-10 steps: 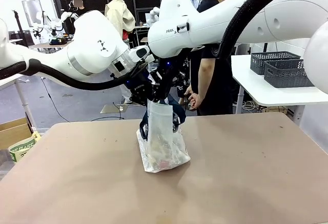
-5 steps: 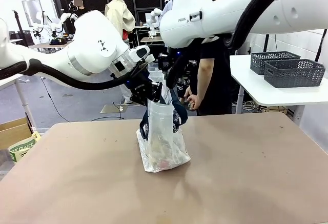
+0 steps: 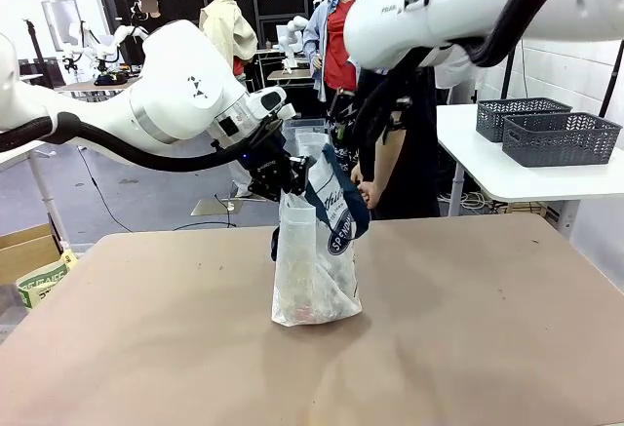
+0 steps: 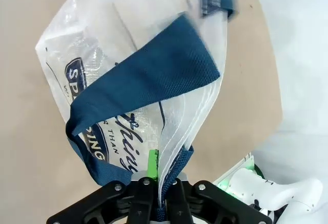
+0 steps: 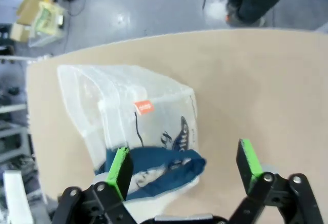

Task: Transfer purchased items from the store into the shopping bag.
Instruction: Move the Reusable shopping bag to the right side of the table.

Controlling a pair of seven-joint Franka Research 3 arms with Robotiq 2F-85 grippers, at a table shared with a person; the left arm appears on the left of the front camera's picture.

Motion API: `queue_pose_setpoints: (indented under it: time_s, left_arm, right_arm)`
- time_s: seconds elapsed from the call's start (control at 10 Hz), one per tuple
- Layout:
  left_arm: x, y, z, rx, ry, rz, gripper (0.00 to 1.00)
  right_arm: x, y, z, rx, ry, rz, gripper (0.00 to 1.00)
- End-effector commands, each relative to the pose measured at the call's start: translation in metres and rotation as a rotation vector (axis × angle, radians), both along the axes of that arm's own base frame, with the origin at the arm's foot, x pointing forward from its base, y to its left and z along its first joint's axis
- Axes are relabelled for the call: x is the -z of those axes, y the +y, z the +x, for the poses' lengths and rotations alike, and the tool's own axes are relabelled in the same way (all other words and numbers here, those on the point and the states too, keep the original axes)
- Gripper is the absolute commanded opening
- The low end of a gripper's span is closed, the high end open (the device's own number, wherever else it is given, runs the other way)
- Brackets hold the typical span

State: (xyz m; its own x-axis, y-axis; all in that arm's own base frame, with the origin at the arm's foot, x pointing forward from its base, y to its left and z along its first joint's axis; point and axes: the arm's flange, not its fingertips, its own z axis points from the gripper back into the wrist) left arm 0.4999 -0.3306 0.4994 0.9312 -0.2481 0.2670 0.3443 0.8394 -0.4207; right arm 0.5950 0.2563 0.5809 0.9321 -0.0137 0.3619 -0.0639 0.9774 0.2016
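Left gripper [image 4: 159,196]: clamped on shopping bag [image 3: 314,270] rim.
Right gripper [image 5: 184,170]: wide open, empty, above bag.
Risk: thin rim slips; bag slumps onto desk [image 3: 468,348].

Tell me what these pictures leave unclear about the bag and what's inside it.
- Front view: the goods inside the bag are pale and reddish smudges through cloudy plastic; kind and count unreadable.
- Left wrist view: the logo lettering is partly covered by the blue strap.
- Right wrist view: the small orange label is too small to read.
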Motion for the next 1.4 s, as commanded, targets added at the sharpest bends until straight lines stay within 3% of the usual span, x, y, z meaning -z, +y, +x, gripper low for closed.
queue_pose_setpoints:
  time_s: [0.0, 0.2, 0.5, 0.8, 0.9, 1.0, 1.3]
  left_arm:
    - [-0.003, 0.0, 0.0, -0.012, 0.001, -0.003, 0.0]
    - [-0.003, 0.0, 0.0, -0.012, 0.001, -0.003, 0.0]
    - [-0.003, 0.0, 0.0, -0.012, 0.001, -0.003, 0.0]
    - [-0.003, 0.0, 0.0, -0.012, 0.001, -0.003, 0.0]
    - [-0.003, 0.0, 0.0, -0.012, 0.001, -0.003, 0.0]
    - [-0.003, 0.0, 0.0, -0.012, 0.001, -0.003, 0.0]
    - [-0.003, 0.0, 0.0, -0.012, 0.001, -0.003, 0.0]
  right_arm:
    - [-0.021, -0.034, -0.024, -0.025, -0.004, -0.009, 1.0]
    - [-0.041, -0.057, -0.031, 0.022, -0.036, -0.012, 1.0]
    - [-0.043, -0.08, -0.051, -0.177, 0.021, -0.066, 1.0]
    - [-0.012, -0.059, -0.054, -0.494, 0.111, -0.221, 1.0]
    - [0.008, -0.045, -0.046, -0.45, 0.098, -0.359, 1.0]
    - [-0.023, -0.061, -0.053, -0.384, 0.087, -0.159, 1.0]
    - [-0.023, -0.061, -0.053, -0.384, 0.087, -0.159, 1.0]
